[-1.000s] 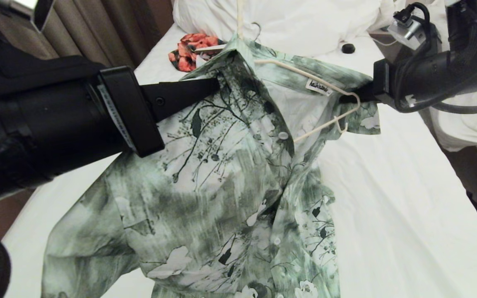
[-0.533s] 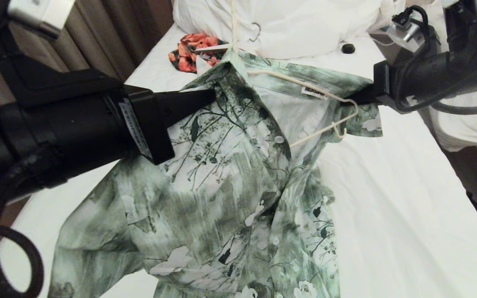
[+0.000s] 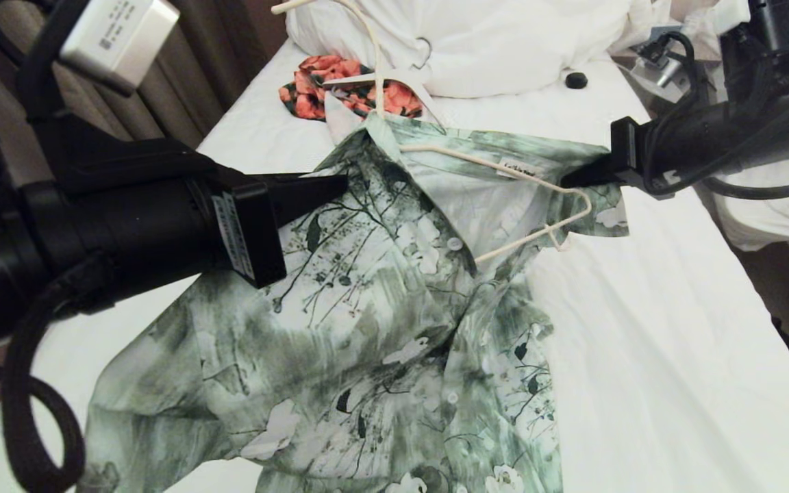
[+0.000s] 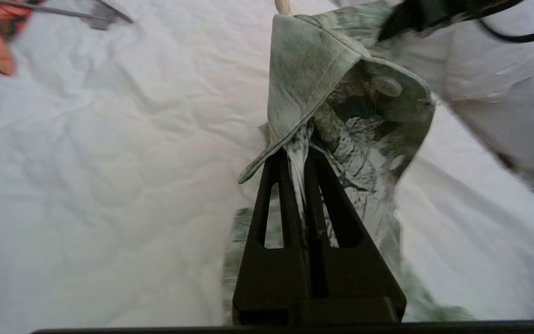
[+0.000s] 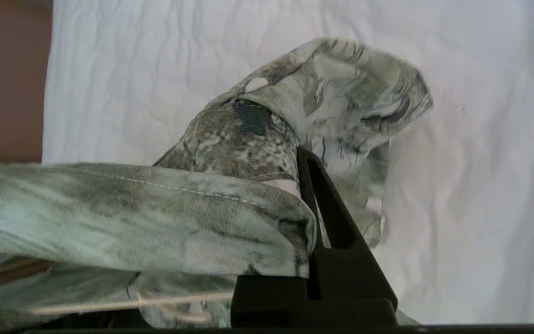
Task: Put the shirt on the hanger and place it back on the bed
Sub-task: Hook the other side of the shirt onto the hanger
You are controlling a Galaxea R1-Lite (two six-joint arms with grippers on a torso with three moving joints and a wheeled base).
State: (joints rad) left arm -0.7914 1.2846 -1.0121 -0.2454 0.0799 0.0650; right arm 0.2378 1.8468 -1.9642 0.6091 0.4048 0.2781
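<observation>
The green and white floral shirt [image 3: 367, 329] hangs spread between both grippers above the bed [image 3: 655, 329]. My left gripper [image 3: 343, 183] is shut on the shirt's front edge beside the collar; cloth runs between its fingers [image 4: 297, 155]. At the other shoulder, my right gripper [image 3: 566, 181] is shut on the shirt, and fabric [image 5: 165, 218] drapes over one finger [image 5: 297, 160]. The cream wire hanger [image 3: 538, 188] lies inside the open neck. One of its ends pokes out at the right shoulder, and its slim hook [image 3: 367, 41] rises past the collar. The lower shirt rests on the sheet.
An orange-red floral garment [image 3: 322, 79] and a thick white hanger [image 3: 360, 80] lie near the pillows [image 3: 504, 41]. A small black object [image 3: 576, 80] sits on the sheet. Curtains [image 3: 182, 61] stand on the left; another white bed [image 3: 778, 205] is on the right.
Both grippers have sunk a little with the shirt, and the left one has drawn back to the left. The collar sits lower, and the hanger's hook has tipped over to the left.
</observation>
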